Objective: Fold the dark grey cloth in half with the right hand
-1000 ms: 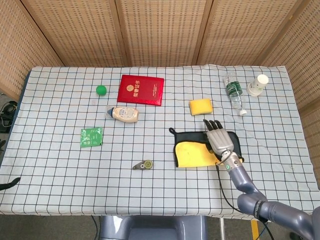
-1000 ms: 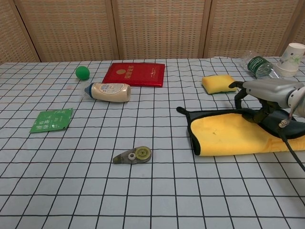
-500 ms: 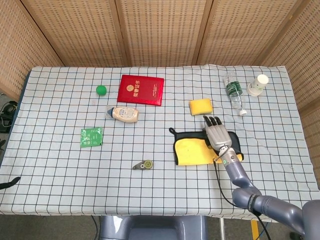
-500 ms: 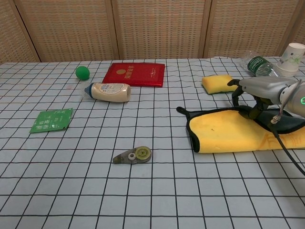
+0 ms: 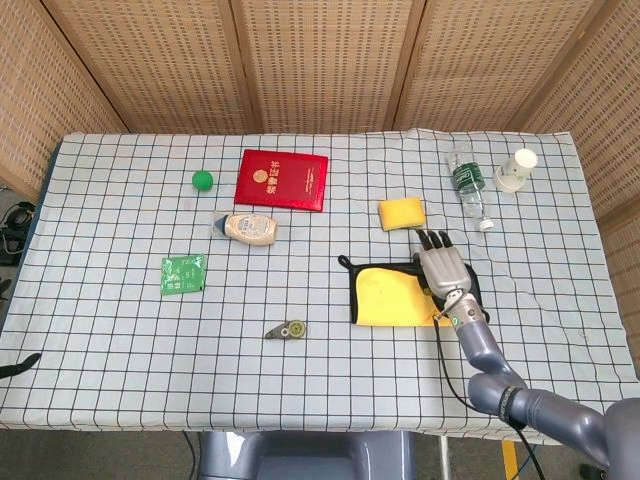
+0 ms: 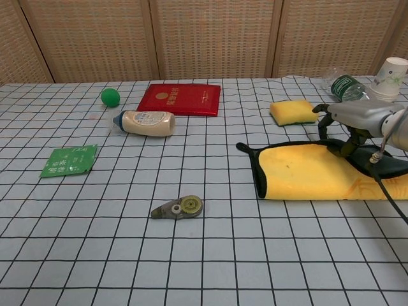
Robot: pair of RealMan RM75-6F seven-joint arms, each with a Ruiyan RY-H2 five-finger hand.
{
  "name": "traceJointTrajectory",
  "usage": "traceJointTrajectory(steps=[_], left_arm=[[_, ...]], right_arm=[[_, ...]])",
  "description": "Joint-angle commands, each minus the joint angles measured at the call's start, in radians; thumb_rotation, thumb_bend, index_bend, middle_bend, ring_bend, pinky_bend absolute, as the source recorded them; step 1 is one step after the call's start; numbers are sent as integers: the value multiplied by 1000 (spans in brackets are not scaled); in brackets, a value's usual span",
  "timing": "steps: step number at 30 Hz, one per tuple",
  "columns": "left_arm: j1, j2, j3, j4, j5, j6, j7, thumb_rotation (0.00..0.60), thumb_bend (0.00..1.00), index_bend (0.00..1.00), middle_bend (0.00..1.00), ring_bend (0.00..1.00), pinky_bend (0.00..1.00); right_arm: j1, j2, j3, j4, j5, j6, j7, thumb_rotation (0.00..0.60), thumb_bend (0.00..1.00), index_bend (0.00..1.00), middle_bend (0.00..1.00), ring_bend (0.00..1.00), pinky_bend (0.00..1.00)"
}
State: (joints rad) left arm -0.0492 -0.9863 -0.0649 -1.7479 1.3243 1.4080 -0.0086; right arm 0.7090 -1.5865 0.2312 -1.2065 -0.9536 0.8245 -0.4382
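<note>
On the counter (image 5: pixel 120 350), which wears a white sheet with dark lines in squares, lie many small things. Biggest of them is the dark grey cloth (image 5: pixel 405 294) (image 6: pixel 306 171), near the right side. Its yellow inside faces up, and a dark edge shows along its left and far sides. The right hand (image 5: pixel 441 268) (image 6: pixel 352 125) rests over the cloth's right part, palm down, fingers stretched toward the far side. In the chest view the fingers (image 6: pixel 324 122) bend down to the cloth's far edge, but I cannot tell if they pinch it or just touch it. Of the left hand only a dark finger shows, at the left edge of the head view.

Far from the cloth and to the left lies a red book (image 5: pixel 282 179) (image 6: pixel 180 99), flat and closed. Just in front of it a cream bottle (image 5: pixel 251 228) (image 6: pixel 145 123) lies on its side. A clear water bottle (image 5: pixel 466 185) (image 6: pixel 344 86) with a green label lies on its side at the far right; what is in it is too hard to see. Beside that stands a white paper cup (image 5: pixel 517 169) (image 6: pixel 390 78), upside down; its inside does not show. A yellow sponge (image 5: pixel 401 212) (image 6: pixel 292 111) sits just beyond the cloth. A green packet (image 5: pixel 184 274) (image 6: pixel 69 160) lies flat on the left. A small tape tool (image 5: pixel 287 330) (image 6: pixel 178 208) lies near the front. A green ball (image 5: pixel 203 180) (image 6: pixel 110 97) sits to the left of the book.
</note>
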Motion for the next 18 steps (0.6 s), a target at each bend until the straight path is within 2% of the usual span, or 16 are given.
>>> traceJointTrajectory(steps=[1, 18], left_arm=[[0, 0, 1, -1, 1, 1, 2, 600, 0, 0, 0, 0, 0], [-1, 0, 1, 0, -2, -1, 1, 600, 0, 0, 0, 0, 0]], right_arm=[[3, -3, -3, 3, 2, 2, 0, 600, 668, 662, 54, 0, 0], [20, -27, -14, 43, 2, 21, -5, 600, 662, 665, 48, 0, 0]])
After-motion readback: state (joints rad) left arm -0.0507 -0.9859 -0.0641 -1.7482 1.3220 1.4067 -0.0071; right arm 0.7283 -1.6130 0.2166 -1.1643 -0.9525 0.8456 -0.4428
